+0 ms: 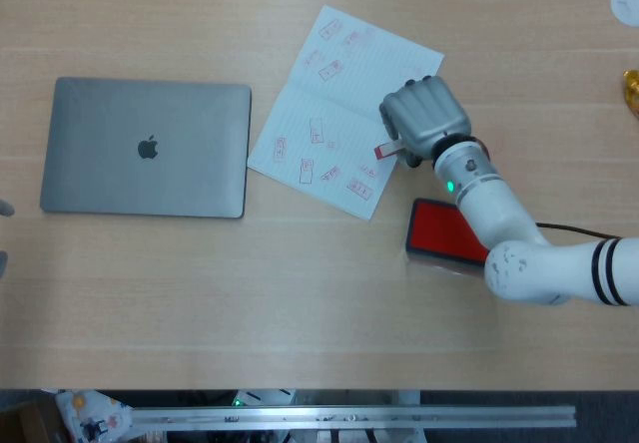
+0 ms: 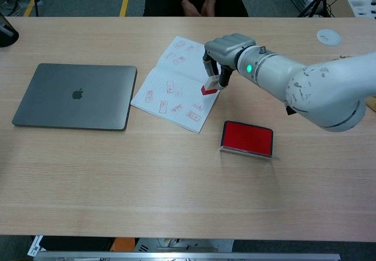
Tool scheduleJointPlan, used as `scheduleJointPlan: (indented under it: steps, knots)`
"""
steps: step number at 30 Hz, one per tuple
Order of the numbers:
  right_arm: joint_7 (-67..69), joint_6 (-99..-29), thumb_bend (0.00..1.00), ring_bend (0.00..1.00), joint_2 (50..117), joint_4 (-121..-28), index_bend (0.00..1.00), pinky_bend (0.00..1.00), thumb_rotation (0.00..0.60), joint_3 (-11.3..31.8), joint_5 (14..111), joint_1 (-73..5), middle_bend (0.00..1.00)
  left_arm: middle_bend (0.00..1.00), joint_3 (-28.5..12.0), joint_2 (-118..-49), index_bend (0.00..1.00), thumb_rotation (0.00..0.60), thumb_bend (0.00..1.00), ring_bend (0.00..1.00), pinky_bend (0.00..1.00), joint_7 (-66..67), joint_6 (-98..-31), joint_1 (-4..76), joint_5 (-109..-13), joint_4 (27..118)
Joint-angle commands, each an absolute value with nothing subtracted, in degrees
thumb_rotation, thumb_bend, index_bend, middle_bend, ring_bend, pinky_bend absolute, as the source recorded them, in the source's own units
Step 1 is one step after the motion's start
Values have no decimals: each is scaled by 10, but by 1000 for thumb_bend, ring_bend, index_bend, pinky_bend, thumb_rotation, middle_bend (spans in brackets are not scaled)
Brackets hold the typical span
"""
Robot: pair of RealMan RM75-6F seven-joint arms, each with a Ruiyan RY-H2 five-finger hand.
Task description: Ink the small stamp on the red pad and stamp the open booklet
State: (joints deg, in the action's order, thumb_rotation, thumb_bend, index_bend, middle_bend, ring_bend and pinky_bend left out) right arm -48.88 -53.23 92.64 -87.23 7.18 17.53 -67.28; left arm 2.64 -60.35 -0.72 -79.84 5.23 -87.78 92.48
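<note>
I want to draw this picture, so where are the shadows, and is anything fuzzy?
Chest view: soft, even light; a faint shadow lies on the table in front of the red ink pad. Head view: the right hand and laptop cast hardly any shadow. Both views look sharp, without glare.

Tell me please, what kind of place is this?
Probably an office or lab desk: a closed laptop, an open booklet full of red marks, and a red ink pad lie on a wooden table.
</note>
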Motion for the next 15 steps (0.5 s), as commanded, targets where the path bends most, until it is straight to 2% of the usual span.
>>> scheduleJointPlan:
  steps: [1, 15]
  knots:
    - [-500, -535, 461, 296, 945, -852, 737, 317, 600, 71, 164, -683, 491, 340, 26, -603, 346, 600, 300, 302, 307, -7, -799, 53, -878, 925]
    - [-528, -529, 472, 296, 990, -790, 742, 317, 600, 82, 116, -705, 492, 339, 26, -601, 345, 600, 301, 302, 307, -4, -792, 54, -872, 925]
